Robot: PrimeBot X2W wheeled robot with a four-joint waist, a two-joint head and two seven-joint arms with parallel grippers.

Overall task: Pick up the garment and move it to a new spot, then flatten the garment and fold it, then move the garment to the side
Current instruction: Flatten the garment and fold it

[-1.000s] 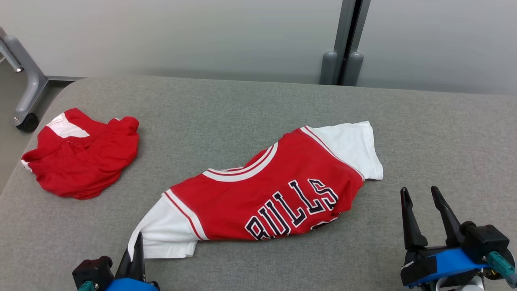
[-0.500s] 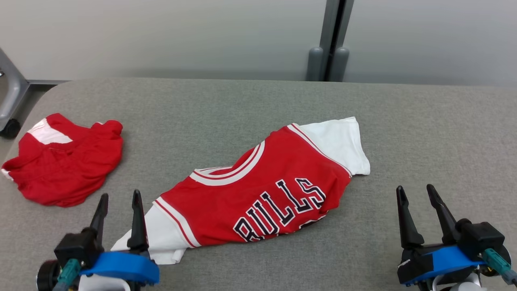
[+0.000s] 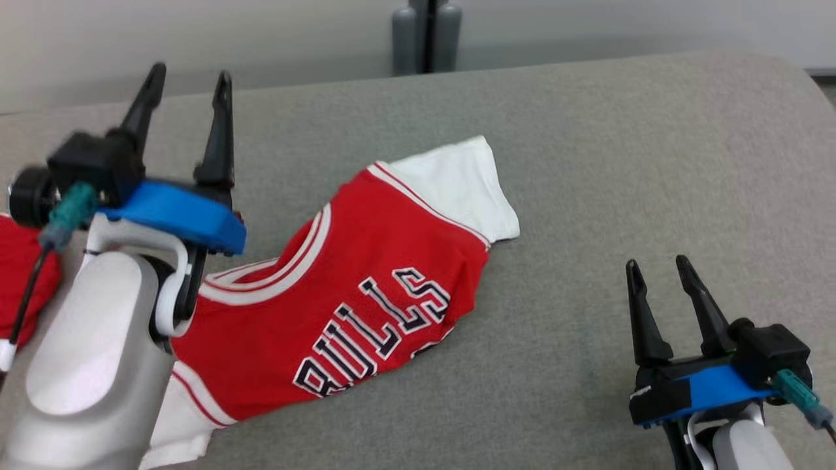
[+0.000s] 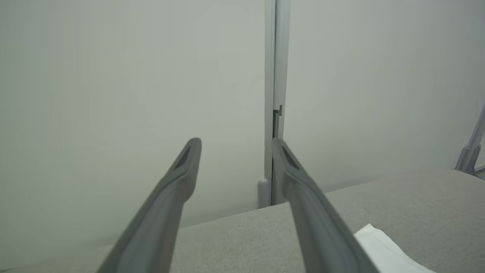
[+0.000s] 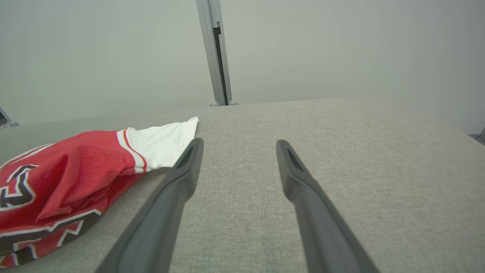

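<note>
Between your two grippers lies the jersey [image 3: 339, 294], flat on the table [image 3: 620, 163], slanting from near your left arm up toward the far right. Read the chest: "BULLS" in black letters edged white, on red. Part of another black mark shows under it at the fold, too little to read. White sleeves with red stripes sit at both ends; the collar band is white and red.

Your left gripper [image 3: 191, 70] hangs raised over the jersey's left end, fingers spread wide, nothing between them. Its pale forearm covers the near-left sleeve. From that wrist you see the far sleeve's white corner at lower right of the fingers.

Your right gripper [image 3: 657, 262] sits to the right of the jersey, apart from it, fingers also spread and empty. From its wrist, the white sleeve edge shows just left of its left finger.

Ahead of and to the right of the right gripper you have bare grey cloth up to the table's far edge and rounded right corner. Beyond that edge stand a wall and a grey post [image 3: 426, 36]. Left of your left arm lies a second red garment [image 3: 19, 261], partly hidden.
</note>
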